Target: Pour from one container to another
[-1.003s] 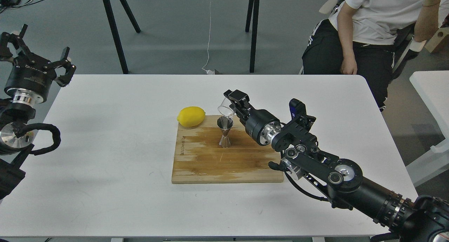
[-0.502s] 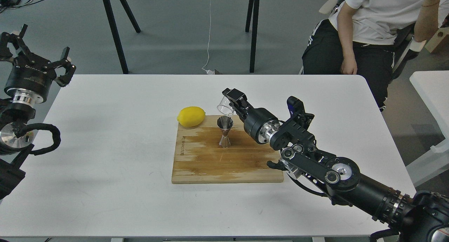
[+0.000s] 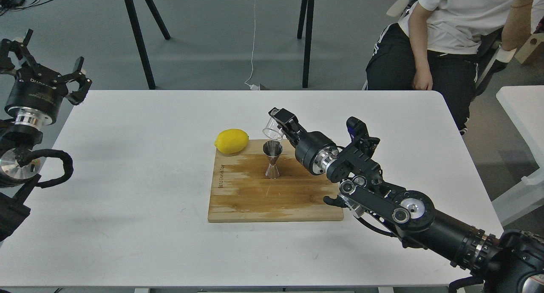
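- Compared with a second ago, the right gripper (image 3: 278,119) is sitting in the same place, holding the glass cup (image 3: 272,129) above the jigger (image 3: 272,159).
- A second ago the cup's lip was close to the jigger's top rim, and it still is now.
- The cup is remaining tilted, mouth facing down and to the left, just above and behind the jigger's upper cone.
- The right gripper's fingers are pinching the cup at its upper right side, holding it off the board.
- Whether any liquid is passing between the vessels cannot be told.
- The jigger is standing upright on the wooden cutting board (image 3: 255,199), near the board's middle, unmoved across the frames.
- The lemon (image 3: 231,141) is lying at the board's far left corner, to the left of the jigger and apart from it.
- The left gripper (image 3: 44,74) is hanging beyond the left edge of the white table (image 3: 127,178), fingers spread wide, holding nothing, in the same place as before.
- A seated person (image 3: 442,42) is staying beyond the table's far right corner.
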Action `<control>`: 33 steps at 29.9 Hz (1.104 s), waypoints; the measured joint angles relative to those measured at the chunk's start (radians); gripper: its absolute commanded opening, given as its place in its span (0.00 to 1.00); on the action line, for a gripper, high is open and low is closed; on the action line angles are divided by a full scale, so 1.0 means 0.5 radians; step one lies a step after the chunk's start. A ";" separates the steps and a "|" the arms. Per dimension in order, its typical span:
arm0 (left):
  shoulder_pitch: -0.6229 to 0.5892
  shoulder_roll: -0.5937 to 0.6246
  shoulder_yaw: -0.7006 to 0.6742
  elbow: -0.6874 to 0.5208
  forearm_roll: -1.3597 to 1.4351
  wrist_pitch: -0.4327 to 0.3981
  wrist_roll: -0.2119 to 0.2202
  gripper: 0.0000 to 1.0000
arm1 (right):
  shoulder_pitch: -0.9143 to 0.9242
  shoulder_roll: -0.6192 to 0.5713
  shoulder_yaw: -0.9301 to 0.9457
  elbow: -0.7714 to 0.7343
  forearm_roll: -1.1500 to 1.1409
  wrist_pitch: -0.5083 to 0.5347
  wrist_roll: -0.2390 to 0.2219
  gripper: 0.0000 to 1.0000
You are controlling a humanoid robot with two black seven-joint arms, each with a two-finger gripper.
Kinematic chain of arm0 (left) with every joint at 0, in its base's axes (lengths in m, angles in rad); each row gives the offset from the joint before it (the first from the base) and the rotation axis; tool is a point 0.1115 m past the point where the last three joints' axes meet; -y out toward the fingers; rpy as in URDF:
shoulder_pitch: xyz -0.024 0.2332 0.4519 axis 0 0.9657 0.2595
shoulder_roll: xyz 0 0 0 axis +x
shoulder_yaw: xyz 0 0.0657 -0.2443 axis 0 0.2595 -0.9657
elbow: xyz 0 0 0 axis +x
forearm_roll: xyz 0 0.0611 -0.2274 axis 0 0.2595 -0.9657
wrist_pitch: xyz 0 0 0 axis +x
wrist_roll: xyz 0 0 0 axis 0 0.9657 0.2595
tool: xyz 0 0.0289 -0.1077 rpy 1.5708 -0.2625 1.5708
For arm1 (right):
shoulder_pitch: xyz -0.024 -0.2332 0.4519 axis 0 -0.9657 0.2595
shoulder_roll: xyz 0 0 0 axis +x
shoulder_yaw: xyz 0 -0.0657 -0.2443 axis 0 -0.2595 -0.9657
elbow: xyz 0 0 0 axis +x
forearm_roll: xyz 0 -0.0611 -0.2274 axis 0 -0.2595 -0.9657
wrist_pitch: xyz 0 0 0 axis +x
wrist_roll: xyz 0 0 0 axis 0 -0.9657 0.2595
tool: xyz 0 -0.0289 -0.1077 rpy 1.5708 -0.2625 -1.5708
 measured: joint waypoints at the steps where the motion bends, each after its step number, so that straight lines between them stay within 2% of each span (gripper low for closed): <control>1: 0.000 0.000 0.000 0.000 0.000 0.000 0.000 1.00 | 0.004 0.000 -0.009 0.001 0.000 0.000 0.000 0.29; 16: -0.003 0.003 -0.002 0.000 0.000 0.000 0.000 1.00 | 0.056 -0.061 -0.107 0.015 -0.092 0.000 0.007 0.29; 26: -0.003 0.003 -0.001 0.000 0.000 0.000 0.000 1.00 | 0.078 -0.103 -0.171 0.055 -0.114 -0.004 0.051 0.29; 33: -0.001 0.003 -0.001 0.000 -0.001 -0.001 0.000 1.00 | 0.047 -0.205 -0.061 0.162 0.138 -0.002 0.039 0.30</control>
